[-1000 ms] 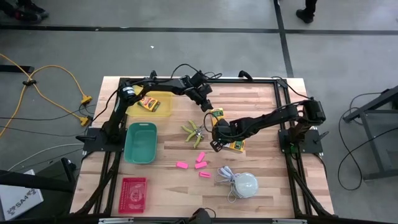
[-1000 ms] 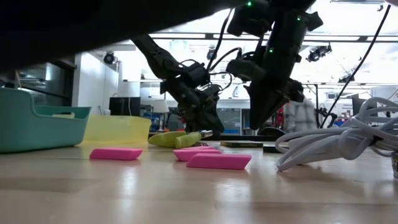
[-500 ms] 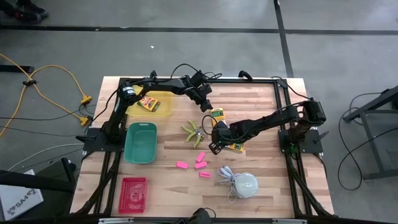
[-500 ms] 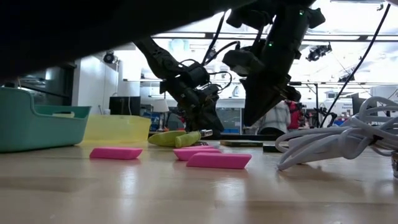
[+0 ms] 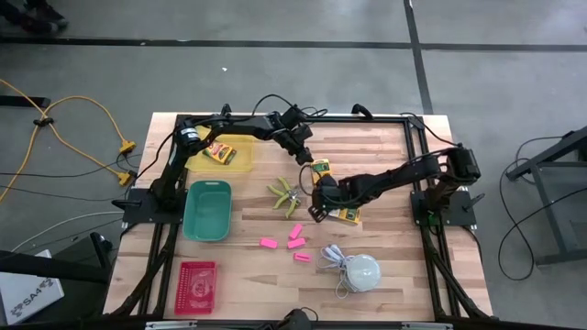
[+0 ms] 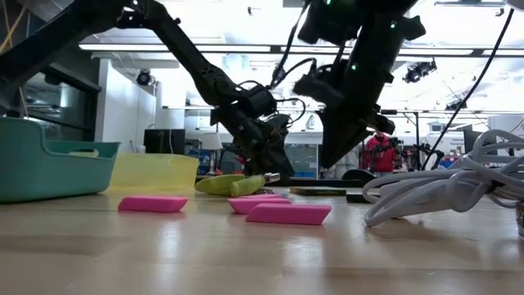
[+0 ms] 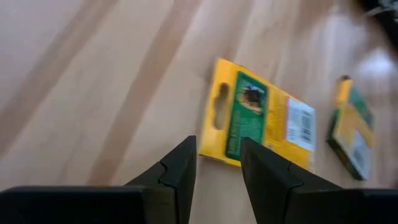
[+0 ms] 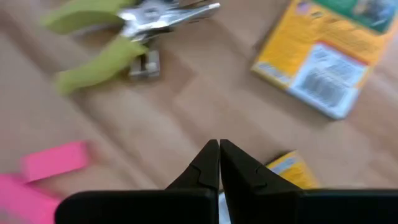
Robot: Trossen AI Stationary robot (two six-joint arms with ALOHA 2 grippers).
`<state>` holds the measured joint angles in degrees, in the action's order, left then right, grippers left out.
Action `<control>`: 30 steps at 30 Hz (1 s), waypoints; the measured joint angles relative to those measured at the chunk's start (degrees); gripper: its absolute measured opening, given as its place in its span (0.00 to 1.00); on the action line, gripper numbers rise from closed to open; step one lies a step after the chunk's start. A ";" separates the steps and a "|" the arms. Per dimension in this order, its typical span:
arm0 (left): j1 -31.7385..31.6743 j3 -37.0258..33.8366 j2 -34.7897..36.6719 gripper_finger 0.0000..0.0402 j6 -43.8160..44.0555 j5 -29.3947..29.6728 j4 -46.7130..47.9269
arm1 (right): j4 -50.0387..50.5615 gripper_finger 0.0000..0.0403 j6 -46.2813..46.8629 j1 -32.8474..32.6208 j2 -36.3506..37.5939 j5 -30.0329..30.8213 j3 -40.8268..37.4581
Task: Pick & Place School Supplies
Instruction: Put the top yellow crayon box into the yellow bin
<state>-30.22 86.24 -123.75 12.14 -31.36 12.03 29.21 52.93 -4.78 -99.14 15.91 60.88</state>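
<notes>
Two views split it: high view shows the teal bin (image 5: 207, 210), one yellow-and-green box (image 5: 219, 152) in the yellow tray (image 5: 240, 157). Wrist views only: left gripper (image 7: 217, 163) narrowly parted, empty, over second box (image 7: 261, 118); right gripper (image 8: 219, 163) pinched closed near lime-handled tool (image 8: 118, 40).

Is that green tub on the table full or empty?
Empty. From above, the green tub shows only its bare floor; nothing lies in it.

Bright overhead lighting, glaring in the low view; wrist views motion-blurred.
</notes>
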 joint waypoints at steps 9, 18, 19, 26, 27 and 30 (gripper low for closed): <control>-0.15 0.00 2.26 0.30 -1.57 -4.52 2.15 | 12.18 0.01 -13.93 10.37 6.10 3.83 0.00; -1.76 0.01 4.28 0.30 3.82 -8.95 2.12 | 13.98 0.01 -30.43 21.40 22.54 3.43 -2.92; -1.91 0.00 4.56 0.30 5.77 -10.95 2.39 | 12.10 0.01 -31.49 22.89 24.43 2.67 -4.69; -0.06 0.00 5.23 0.28 7.91 -27.73 1.81 | -5.91 0.01 -35.91 32.64 32.18 -14.14 -18.61; 0.78 0.00 5.33 0.28 7.14 -27.55 1.82 | -7.71 0.01 -36.21 34.17 32.25 -16.94 -19.74; 4.26 0.00 5.92 0.28 4.86 -23.30 1.47 | -11.20 0.01 -36.57 38.37 31.42 -24.37 -22.25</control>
<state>-25.96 86.24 -117.83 17.00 -54.66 13.50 18.01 16.36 33.59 -67.72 -8.46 38.63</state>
